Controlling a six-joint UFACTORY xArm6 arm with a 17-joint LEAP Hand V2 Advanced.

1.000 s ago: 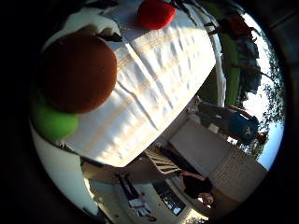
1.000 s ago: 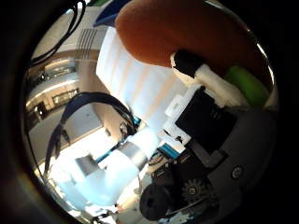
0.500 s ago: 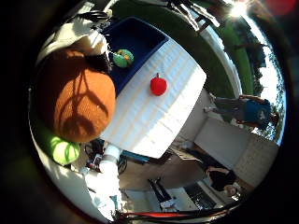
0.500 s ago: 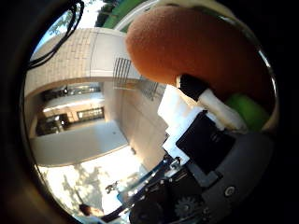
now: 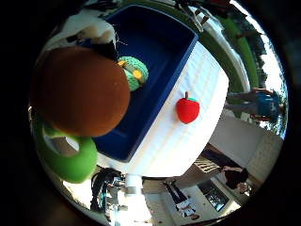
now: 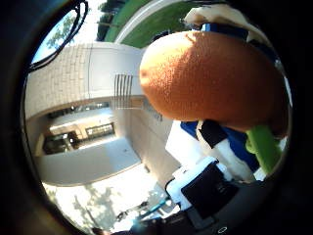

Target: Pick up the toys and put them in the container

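My right hand (image 6: 223, 155) is shut on a round orange-brown plush toy (image 5: 80, 89) with a green part (image 5: 71, 160). The toy fills much of the thumb side palm view (image 6: 210, 83), close to the palm. In the little finger side palm view it hangs over the edge of a dark blue container (image 5: 160, 52). A green and yellow toy (image 5: 134, 72) lies inside the container. A red toy with a stalk (image 5: 188, 108) lies on the white tablecloth (image 5: 209, 80) beside the container.
The table stands outdoors with grass (image 5: 246, 42) and people beyond it. A pale building (image 6: 83, 117) fills the thumb side palm view behind the toy. The arm's base (image 5: 122, 184) shows under the table edge.
The camera has moved with the hand towards the blue container, which now lies close under the held toy. The red toy and the toy in the container lie as before.
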